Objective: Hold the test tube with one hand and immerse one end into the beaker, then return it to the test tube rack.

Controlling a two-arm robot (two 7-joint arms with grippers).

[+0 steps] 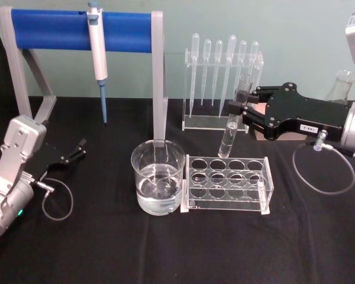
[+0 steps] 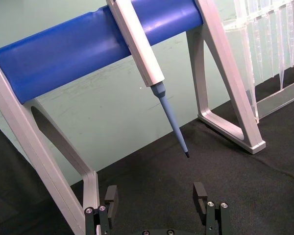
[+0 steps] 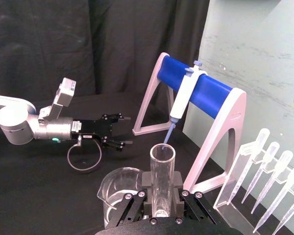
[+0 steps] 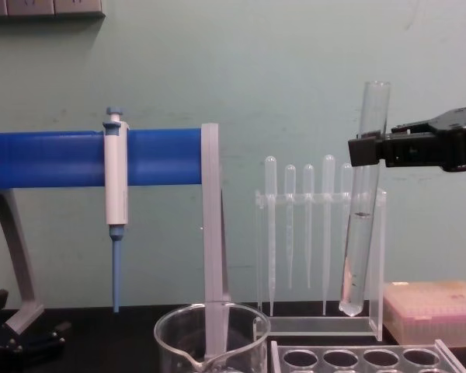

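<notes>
- the test tube [image 4: 363,210], a long clear glass tube with a rounded bottom, hangs in the air slightly tilted. its bottom end is above the back row of the rack and clear of it.
- the right gripper [image 1: 244,102], black and angular, has its two fingers clamped on the tube just below the open rim. the right wrist view sees the tube at a slant from the side, with that round mouth out beyond the fingers.
- the rack [image 1: 228,183] is clear plastic with round holes, lying on the black cloth [image 1: 165,254].
- the beaker [image 1: 158,177], wide clear glass with a pouring spout, stands just beside the rack's left end. the head view shows clear liquid in it.
- behind stand thin bulb-topped pipettes [image 1: 222,65] in a clear holder. a blue-and-white pipettor [image 1: 97,53] hangs on a blue bar [image 1: 53,29].
- the left gripper [image 2: 156,193] sits low at the far left near the stand. its fingers are spread apart with nothing between them.
</notes>
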